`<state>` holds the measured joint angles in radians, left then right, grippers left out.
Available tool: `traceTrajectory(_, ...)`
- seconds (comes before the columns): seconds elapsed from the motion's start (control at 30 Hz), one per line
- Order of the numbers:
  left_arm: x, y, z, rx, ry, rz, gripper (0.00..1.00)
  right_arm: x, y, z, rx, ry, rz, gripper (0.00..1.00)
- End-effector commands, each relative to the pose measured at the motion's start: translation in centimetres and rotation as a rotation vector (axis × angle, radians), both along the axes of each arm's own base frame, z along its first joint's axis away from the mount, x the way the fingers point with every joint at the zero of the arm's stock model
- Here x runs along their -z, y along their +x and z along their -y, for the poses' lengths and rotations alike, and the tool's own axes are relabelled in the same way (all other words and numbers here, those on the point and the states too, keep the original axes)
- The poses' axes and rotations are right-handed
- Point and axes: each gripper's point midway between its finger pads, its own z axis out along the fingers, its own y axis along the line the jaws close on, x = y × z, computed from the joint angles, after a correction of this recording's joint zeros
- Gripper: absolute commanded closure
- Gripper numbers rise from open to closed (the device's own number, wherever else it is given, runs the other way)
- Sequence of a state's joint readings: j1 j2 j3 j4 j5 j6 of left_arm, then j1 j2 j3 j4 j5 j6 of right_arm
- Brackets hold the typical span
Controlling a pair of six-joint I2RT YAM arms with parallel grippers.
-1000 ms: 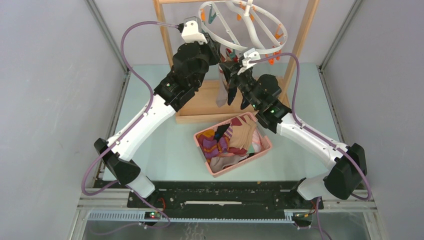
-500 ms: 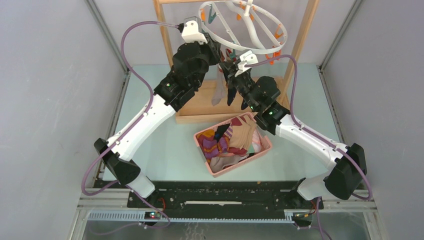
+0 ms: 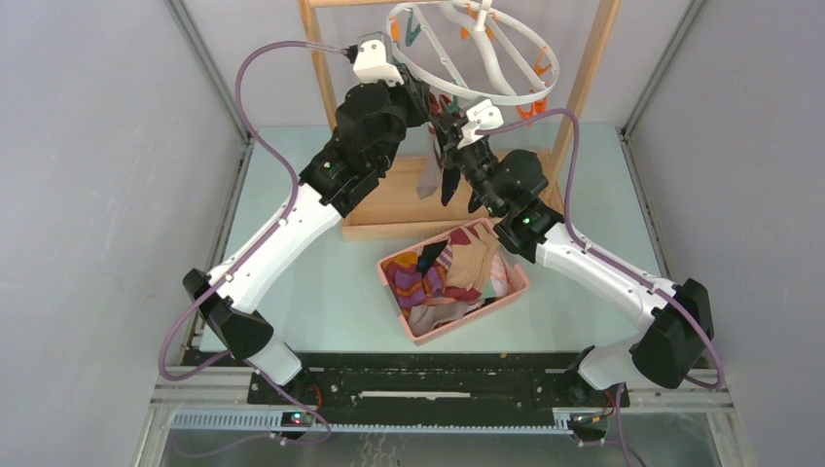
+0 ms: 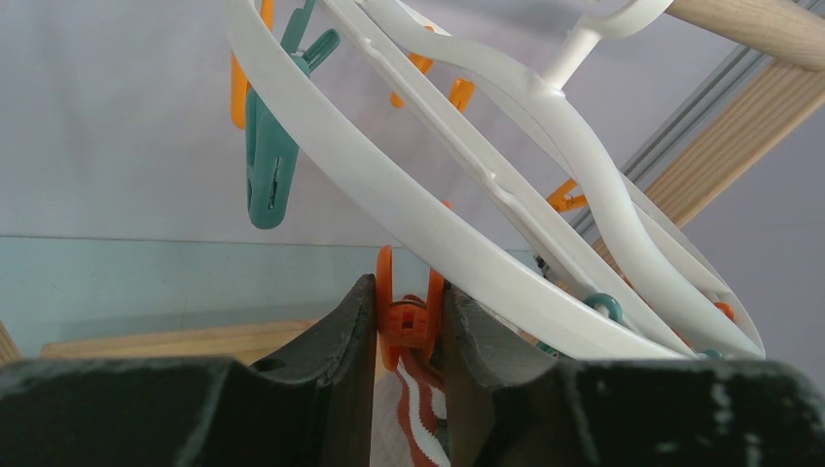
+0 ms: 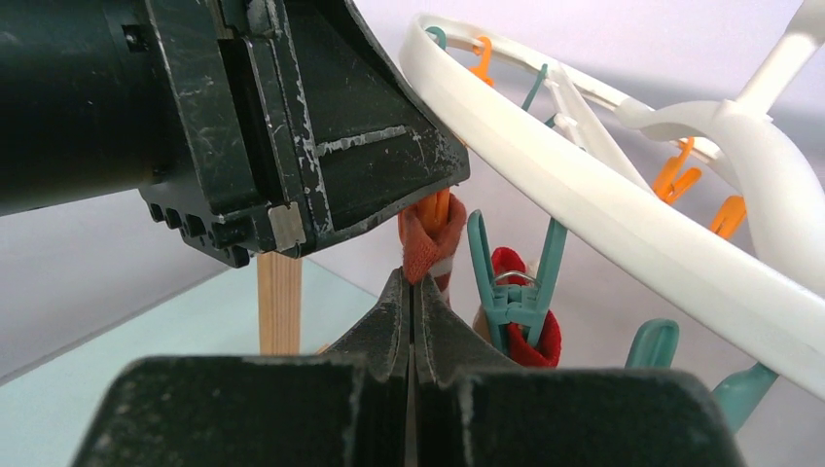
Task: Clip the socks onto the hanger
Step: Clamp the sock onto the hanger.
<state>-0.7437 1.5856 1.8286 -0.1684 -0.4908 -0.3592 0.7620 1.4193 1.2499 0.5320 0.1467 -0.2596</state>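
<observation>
Your left gripper (image 4: 409, 297) is partway closed and squeezing the orange clip (image 4: 407, 326) on the hanger (image 4: 389, 199); one finger sits on each side of the clip. The sock (image 4: 420, 428), red-and-white striped, is directly under that clip, between the fingers' inner faces; neither wrist view shows whether the clip's mouth has it.

Right gripper (image 5: 412, 292) is fully closed, tips together; the sock's orange-red edge comes straight up out of the tips, so it's pinched there; it runs up to the underside of the left gripper, where the clip is. Just right of it a teal clip (image 5: 511, 292) grips a red sock (image 5: 540, 341).

Top view: both grippers meet under the ring's near edge, above the rack (image 3: 389, 209) base; a pale tail (image 3: 428, 183) hangs under them; can't tell if it's the same sock. More socks lie in the basket (image 3: 474, 313), heaped together, nearer the arm bases.

Versus a second ago: barely any change; left arm in the same spot; right wrist nudged slightly; pale tail swung a little and hangs a touch higher; both grips as tight as before.
</observation>
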Motion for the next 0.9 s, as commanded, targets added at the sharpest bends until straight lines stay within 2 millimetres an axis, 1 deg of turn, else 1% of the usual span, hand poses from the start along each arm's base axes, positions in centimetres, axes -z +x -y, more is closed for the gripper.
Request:
traceTrajectory(0.0,-3.1,-1.1,-1.2,0.0,-0.059,0.056,0.99,-2.9,-1.2,0.6,-0.005,0.046,0.083,1.0)
traceTrajectory(0.07,-3.2,-1.1,-1.3,0.0,-0.063,0.055,0.97,-2.7,-1.1,0.6,-0.006,0.043,0.074,1.0)
traceTrajectory(0.1,-3.2,-1.1,-1.4,-0.003,-0.065,0.054,0.92,-2.6,-1.1,0.5,-0.007,0.042,0.07,1.0)
traceTrajectory(0.27,-3.2,-1.4,-1.7,-0.003,-0.082,0.052,0.65,-2.3,-0.9,0.5,-0.013,0.049,0.055,1.0)
traceTrajectory(0.4,-3.5,-1.8,-2.0,-0.001,-0.092,0.058,0.55,-2.1,-0.8,0.6,-0.014,0.048,0.045,1.0)
traceTrajectory(0.63,-3.8,-2.6,-2.5,0.007,-0.107,0.063,0.44,-2.0,-0.8,0.7,-0.015,0.051,0.032,1.0)
traceTrajectory(0.73,-3.7,-3.1,-2.6,0.024,-0.113,0.065,0.37,-1.7,-0.8,0.8,-0.017,0.045,0.015,1.0)
traceTrajectory(0.77,-3.9,-3.6,-2.8,0.035,-0.119,0.071,0.34,-1.5,-0.8,0.8,-0.02,0.04,0.007,0.98)
traceTrajectory(0.8,-3.8,-4.0,-2.8,0.048,-0.121,0.073,0.32,-1.4,-0.9,0.9,-0.025,0.036,-0.002,0.91)
traceTrajectory(0.83,-3.2,-4.3,-2.8,0.065,-0.114,0.068,0.29,-1.1,-1.0,0.9,-0.033,0.029,-0.012,0.82)
traceTrajectory(0.87,-3.6,-5.0,-2.9,0.084,-0.121,0.083,0.26,-1.0,-1.2,1.1,-0.039,0.029,-0.017,0.74)
